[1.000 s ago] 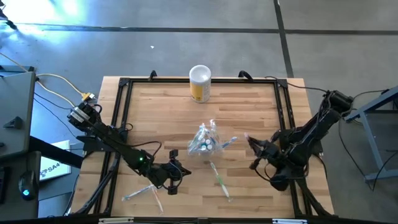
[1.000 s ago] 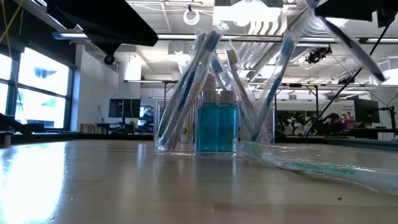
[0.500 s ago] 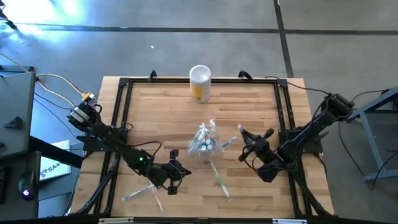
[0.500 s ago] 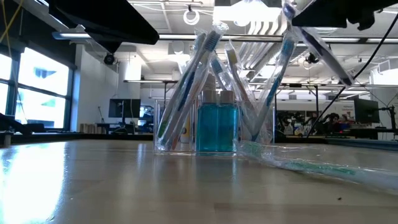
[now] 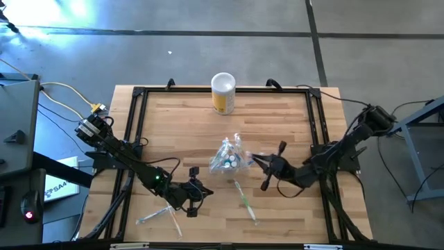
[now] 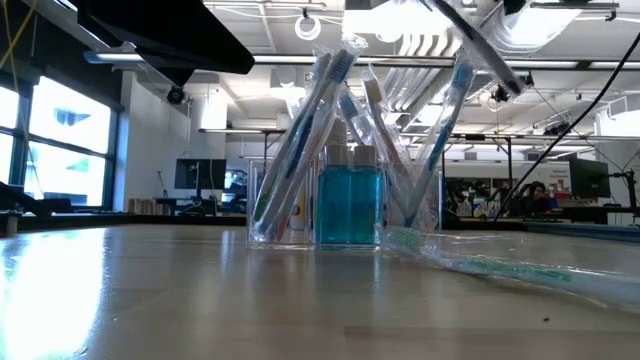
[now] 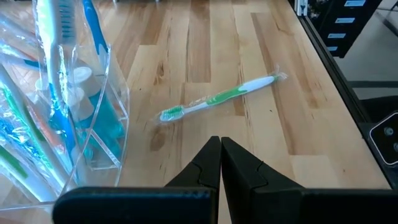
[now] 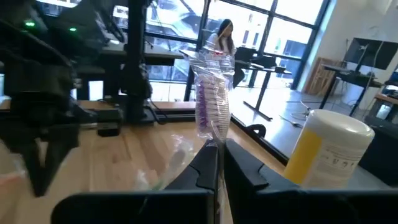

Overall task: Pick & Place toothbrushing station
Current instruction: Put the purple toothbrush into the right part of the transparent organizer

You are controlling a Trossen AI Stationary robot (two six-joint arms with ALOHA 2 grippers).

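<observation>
The right tool has swung leftward from a little right of centre to just beside the small clear plastic holder of pale toothbrushes and teal tubes at the counter's centre. Its fingers are pinched tight on a plastic-wrapped toothbrush with purple bristles, which now angles in toward the holder. That suggests the delivery is nearly done, with release into the holder next. Below centre, a wrapped green toothbrush lies loose on the wood. The left tool, at lower left, waits closed and empty.
</observation>
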